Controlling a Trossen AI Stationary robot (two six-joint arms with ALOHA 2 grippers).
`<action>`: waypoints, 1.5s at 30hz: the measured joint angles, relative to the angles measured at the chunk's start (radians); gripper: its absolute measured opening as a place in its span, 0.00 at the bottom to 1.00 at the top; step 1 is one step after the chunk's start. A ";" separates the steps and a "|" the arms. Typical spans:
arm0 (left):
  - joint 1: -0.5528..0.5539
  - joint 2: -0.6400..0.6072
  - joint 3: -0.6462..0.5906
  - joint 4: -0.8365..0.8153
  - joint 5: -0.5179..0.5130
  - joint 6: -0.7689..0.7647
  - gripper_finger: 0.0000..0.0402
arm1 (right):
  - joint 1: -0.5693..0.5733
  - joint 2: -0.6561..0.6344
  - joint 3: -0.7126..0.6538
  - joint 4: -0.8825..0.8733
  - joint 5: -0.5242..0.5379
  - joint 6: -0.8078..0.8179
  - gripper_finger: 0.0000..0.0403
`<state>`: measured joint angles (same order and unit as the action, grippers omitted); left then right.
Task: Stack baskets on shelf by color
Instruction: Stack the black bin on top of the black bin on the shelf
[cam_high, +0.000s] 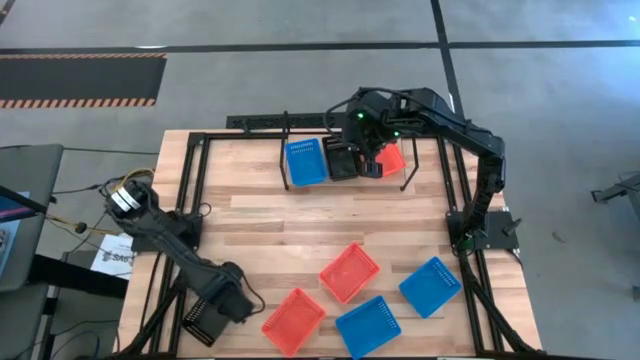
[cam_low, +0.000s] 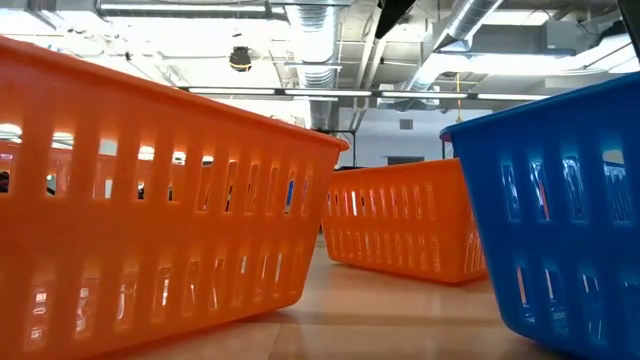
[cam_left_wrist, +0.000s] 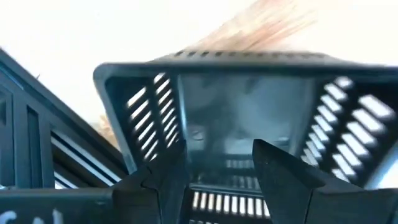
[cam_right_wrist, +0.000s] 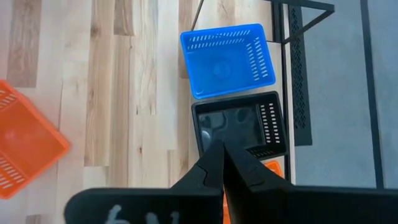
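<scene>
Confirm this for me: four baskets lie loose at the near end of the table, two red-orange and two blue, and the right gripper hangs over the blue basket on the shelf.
Not quite. The four loose baskets are as you say, but the right gripper hangs over the black basket, with the blue basket on the shelf lying beyond it. The right wrist view shows this best.

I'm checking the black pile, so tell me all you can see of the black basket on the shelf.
The black basket is a shallow rectangular tub of glossy dark plastic with slotted sides, sitting open side up on the shelf. It lies between a blue basket and a red-orange one. The right hand hangs over its near rim, shut.
</scene>
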<state>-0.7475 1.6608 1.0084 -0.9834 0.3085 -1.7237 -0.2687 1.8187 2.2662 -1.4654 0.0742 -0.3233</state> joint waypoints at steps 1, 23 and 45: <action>0.012 0.000 0.007 -0.011 0.001 0.016 0.43 | 0.000 0.000 0.000 0.000 0.000 0.000 0.04; 0.015 -0.067 0.115 -0.318 -0.126 -0.015 0.42 | 0.000 0.000 0.000 0.000 0.000 -0.026 0.04; -0.143 -0.067 0.098 -0.224 -0.112 -0.261 0.42 | 0.000 0.000 0.000 0.001 0.001 -0.025 0.04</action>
<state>-0.8901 1.5942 1.1060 -1.2077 0.1964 -1.9850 -0.2687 1.8187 2.2662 -1.4643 0.0749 -0.3485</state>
